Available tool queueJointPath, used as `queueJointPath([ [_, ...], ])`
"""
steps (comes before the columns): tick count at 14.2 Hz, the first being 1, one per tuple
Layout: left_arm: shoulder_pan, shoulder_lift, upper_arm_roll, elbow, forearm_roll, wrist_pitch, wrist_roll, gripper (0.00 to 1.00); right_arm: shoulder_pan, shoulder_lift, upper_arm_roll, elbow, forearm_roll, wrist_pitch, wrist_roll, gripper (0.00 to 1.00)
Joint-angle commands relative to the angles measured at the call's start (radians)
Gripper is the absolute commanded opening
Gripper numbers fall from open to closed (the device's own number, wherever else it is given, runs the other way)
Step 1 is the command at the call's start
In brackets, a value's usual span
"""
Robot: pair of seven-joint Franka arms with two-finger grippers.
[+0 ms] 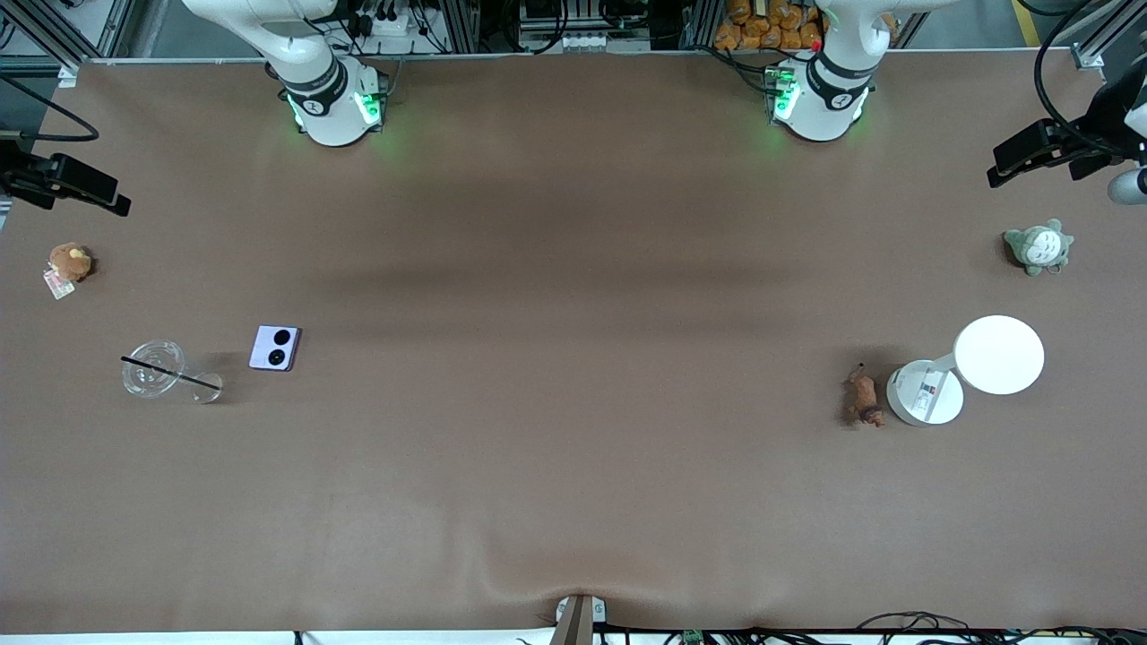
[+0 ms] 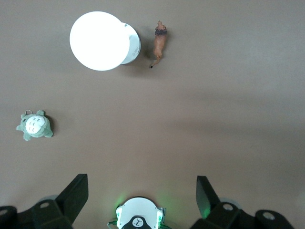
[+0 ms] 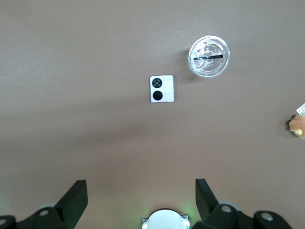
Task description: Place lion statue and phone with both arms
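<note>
We see one phone lying flat beside the clear cup at the right arm's end, and one lion just beside the lamp at the left arm's end, so each arm has its own target. Both grippers, right and left, hang high over the table, jaws spread and empty, presumably before any reach. We count two plush toys: a brown one and a grey-green one.
</note>
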Motion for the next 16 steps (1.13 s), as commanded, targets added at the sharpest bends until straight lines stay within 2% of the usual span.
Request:
queueJointPath([
  [1,0.007,-0.007,-0.001,0.017,-0.009,-0.007,0.022,1.00,-0.021,-0.018,0.022,-0.001,-0.013,-0.007,0.008,1.00],
  [13,-0.006,-0.001,-0.009,0.041,-0.003,-0.027,-0.001,1.00,-0.013,-0.014,0.022,0.018,-0.028,0.002,0.006,1.00],
  [16,-0.016,0.013,-0.047,0.038,-0.002,-0.027,-0.021,1.00,-0.012,-0.014,0.022,0.022,-0.028,0.008,0.006,1.00],
])
